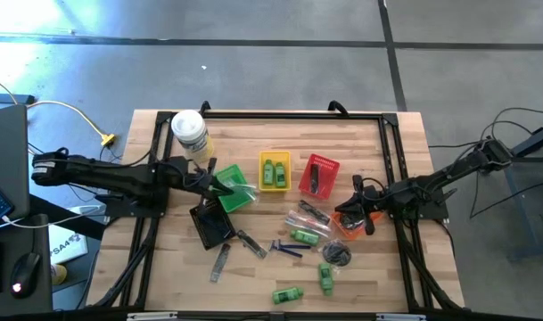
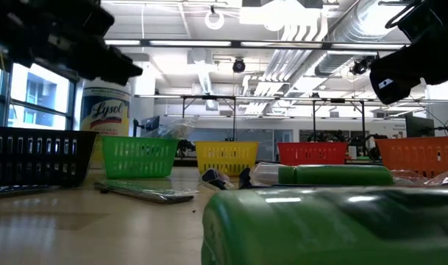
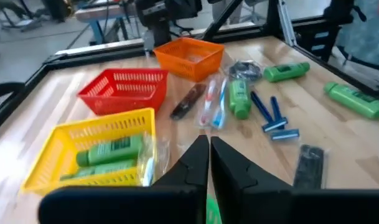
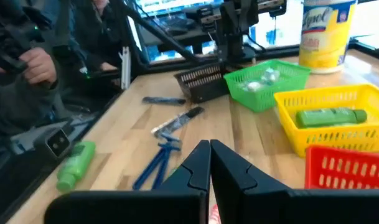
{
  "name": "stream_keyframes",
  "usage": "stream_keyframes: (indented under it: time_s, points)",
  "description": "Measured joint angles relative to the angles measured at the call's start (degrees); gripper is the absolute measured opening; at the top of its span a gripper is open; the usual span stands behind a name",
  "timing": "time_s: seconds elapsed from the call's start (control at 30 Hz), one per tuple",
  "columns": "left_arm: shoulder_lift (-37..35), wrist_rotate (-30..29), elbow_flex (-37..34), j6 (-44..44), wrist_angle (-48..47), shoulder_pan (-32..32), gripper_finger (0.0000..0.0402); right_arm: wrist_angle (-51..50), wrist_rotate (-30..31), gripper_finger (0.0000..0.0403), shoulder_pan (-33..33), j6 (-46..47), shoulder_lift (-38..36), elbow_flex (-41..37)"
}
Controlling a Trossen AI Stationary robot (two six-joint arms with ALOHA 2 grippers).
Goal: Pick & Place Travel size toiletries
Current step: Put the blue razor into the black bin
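Mesh-walled green basket [image 1: 234, 186] is sitting under the clenched left gripper [image 1: 219, 185]; the right gripper [image 1: 353, 214], pinched empty, is hovering above the orange basket [image 3: 189, 55].

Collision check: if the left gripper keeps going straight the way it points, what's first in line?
Likely the yellow basket holding green bottles, just ahead of the shut left gripper; depth is hard to judge.

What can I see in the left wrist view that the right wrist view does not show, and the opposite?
Only the left wrist view shows the orange basket, with clear plastic sticks beside it.

Only the right wrist view shows the white canister, the black basket and a person's hand beyond the table edge.

Both show the yellow basket holding green bottles, the red basket and the blue razors.
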Motion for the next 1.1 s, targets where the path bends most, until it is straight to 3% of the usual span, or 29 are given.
stream_keyframes:
  time_s: [0.27,0.5,0.77,1.1]
  points:
    - [-0.18,-0.98,-10.97,-1.06,22.47,0.0,0.0001,3.18,-0.35,0.0003,0.0,0.04,4.74,0.0]
    - [0.01,-1.0,-11.69,-0.02,23.06,0.0,0.0001,12.25,-4.42,0.0003,0.0,-0.36,12.61,1.32]
    - [-0.14,-1.01,-11.69,2.83,23.68,0.0,0.0,3.91,-7.73,0.0003,1.27,-0.43,31.37,17.81]
    - [-0.05,-1.0,-11.69,1.3,22.37,0.0,0.0,-17.43,-14.11,0.0003,1.99,-1.93,55.62,43.03]
